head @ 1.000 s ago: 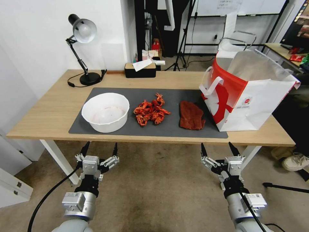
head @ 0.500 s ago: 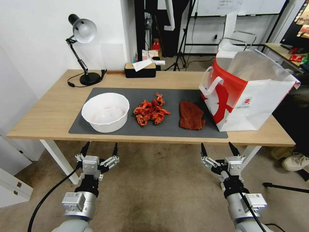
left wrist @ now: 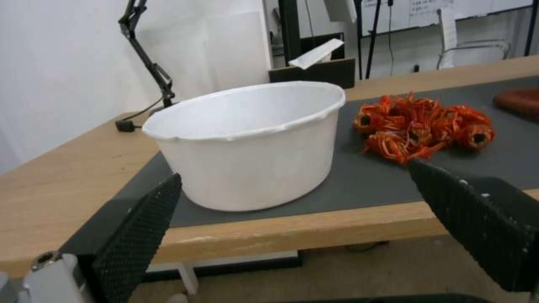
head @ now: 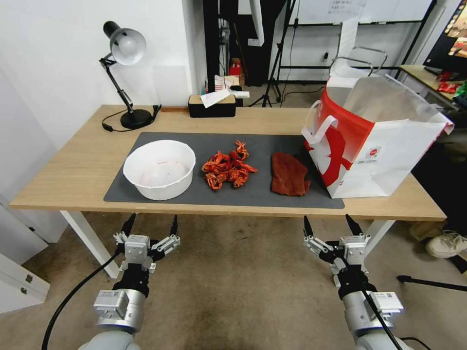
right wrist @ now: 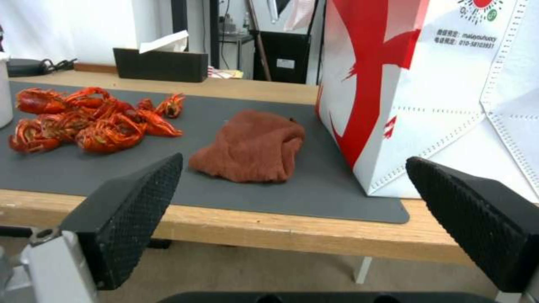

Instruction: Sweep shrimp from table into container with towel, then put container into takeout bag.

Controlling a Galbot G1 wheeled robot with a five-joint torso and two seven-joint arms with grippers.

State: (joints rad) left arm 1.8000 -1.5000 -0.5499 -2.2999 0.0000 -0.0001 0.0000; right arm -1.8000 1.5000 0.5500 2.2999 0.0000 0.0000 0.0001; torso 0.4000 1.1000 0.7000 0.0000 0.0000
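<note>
head view: table with dark mat; on the mat, in a row, empty white container, pile of shrimp just beside it, towel lying flat, then takeout bag standing open at the far right. left gripper and right gripper low in front of the table edge, fingers spread, grasping nothing. judged as the very start: nothing swept, towel untouched, container not bagged; every step left to do.

left wrist view: container near the table's front edge, shrimp beside it on the mat, apart from its wall; black textured fingers wide apart, above table level.

right wrist view: towel between shrimp and takeout bag, close to the bag's side. on the bag: small round logo, small print too fine to read, digits "010-58103931" as far as legible.
</note>
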